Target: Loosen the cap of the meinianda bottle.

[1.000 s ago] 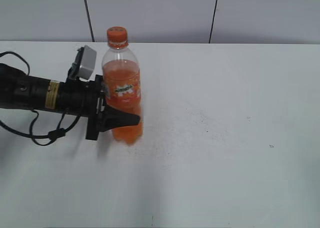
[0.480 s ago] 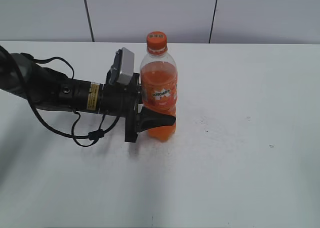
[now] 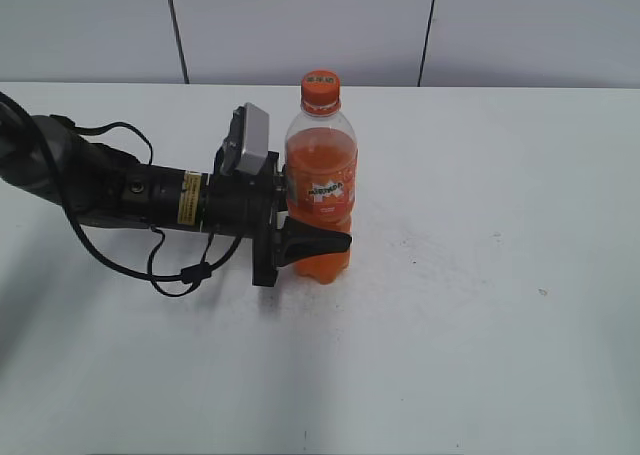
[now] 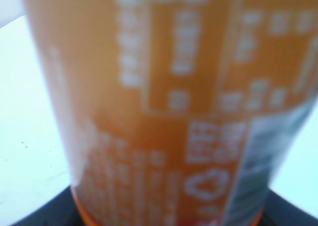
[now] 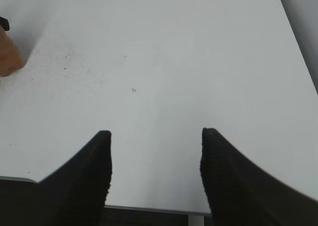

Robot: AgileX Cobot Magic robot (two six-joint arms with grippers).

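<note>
Cap point(image 3: 321, 83) sits on top of the bottle point(image 3: 320, 190), upright at frame centre on the white table point(image 3: 480, 275). My left gripper point(image 3: 305, 243) is clamped around the lower body; label fills its wrist view. Right gripper point(image 5: 155, 136) hangs spread and empty over bare table. Bottle looks full, heavyish, slick, squeezable; I'd pinch the ribbed cap side.
</note>
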